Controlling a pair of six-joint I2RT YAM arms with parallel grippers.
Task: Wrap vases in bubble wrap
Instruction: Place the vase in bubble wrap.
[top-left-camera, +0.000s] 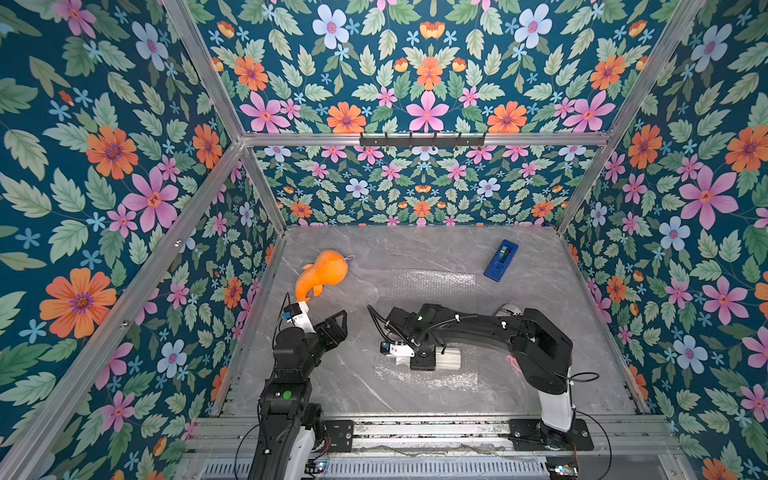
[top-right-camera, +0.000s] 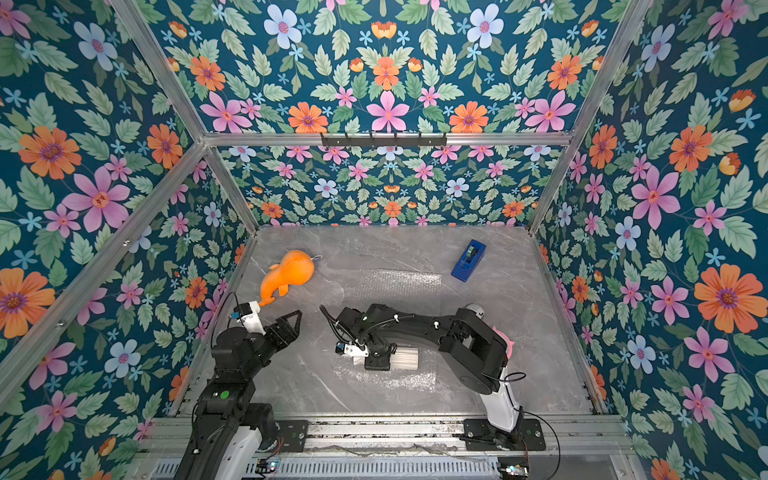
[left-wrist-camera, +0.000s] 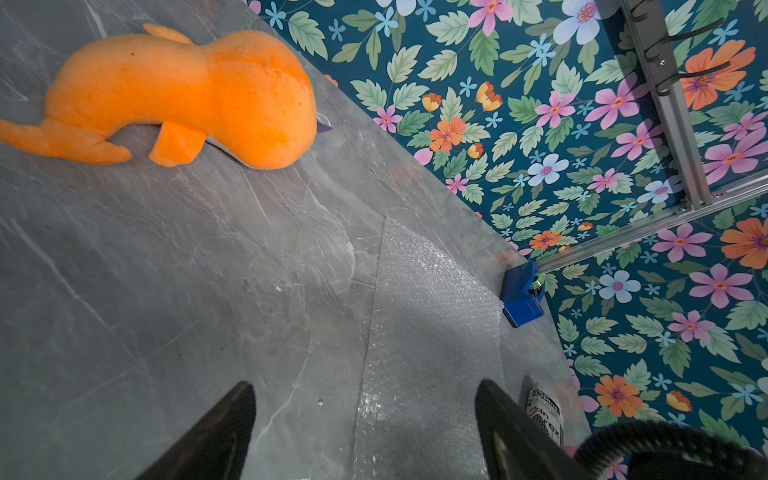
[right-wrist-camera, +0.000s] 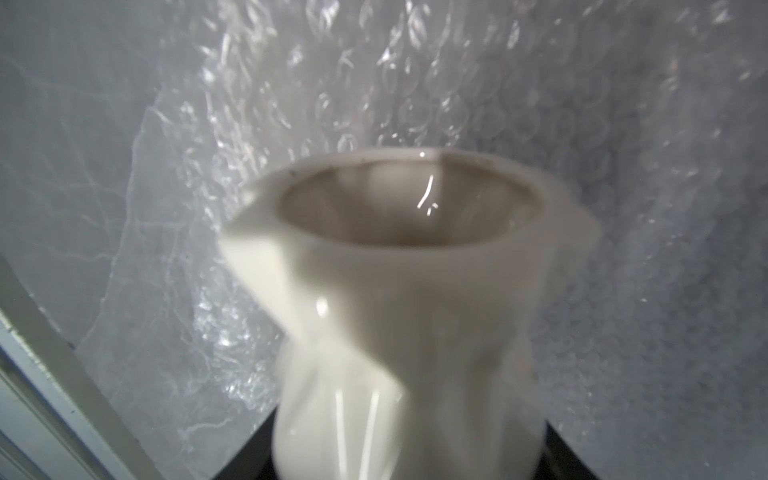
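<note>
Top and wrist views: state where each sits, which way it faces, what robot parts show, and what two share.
Top views: high over the arms' bases, looking down toward the back wall; both arms, left gripper and right gripper show.
Left wrist: on the left arm, facing the orange plush toy and blue tape dispenser; its open jaws show.
Right wrist: on the right arm, facing the gripped vase over bubble wrap; dark jaw edges show.
Shared: top and left wrist views both show toy, dispenser, bubble wrap.

Vase (top-left-camera: 449, 358) on bubble wrap (top-left-camera: 432, 380), toy (top-left-camera: 324, 272) left, dispenser (top-left-camera: 500, 259) behind right
</note>
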